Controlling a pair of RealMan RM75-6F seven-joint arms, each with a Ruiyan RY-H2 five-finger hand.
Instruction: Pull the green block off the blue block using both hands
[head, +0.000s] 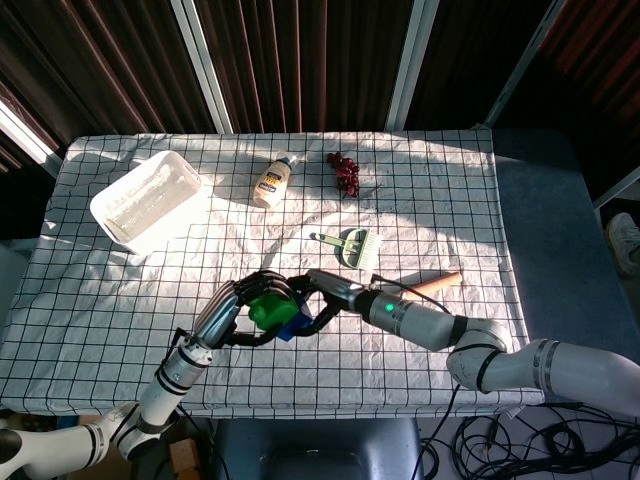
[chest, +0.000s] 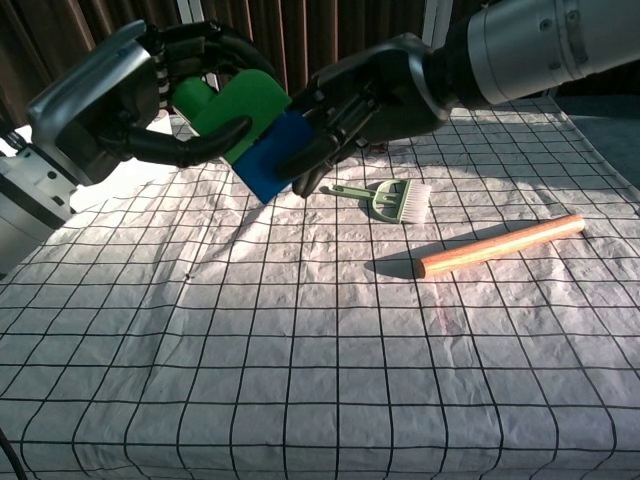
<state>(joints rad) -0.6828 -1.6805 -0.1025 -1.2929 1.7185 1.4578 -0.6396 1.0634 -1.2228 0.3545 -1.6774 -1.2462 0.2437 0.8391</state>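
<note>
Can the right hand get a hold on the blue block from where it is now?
Probably yes. The right hand is already at the blue block, its fingers wrapping it, with nothing between. The left hand grips only the green block, leaving the blue end free.

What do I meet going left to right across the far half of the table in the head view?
White tub → mayonnaise bottle → bunch of grapes, all lying apart on the checked cloth.
</note>
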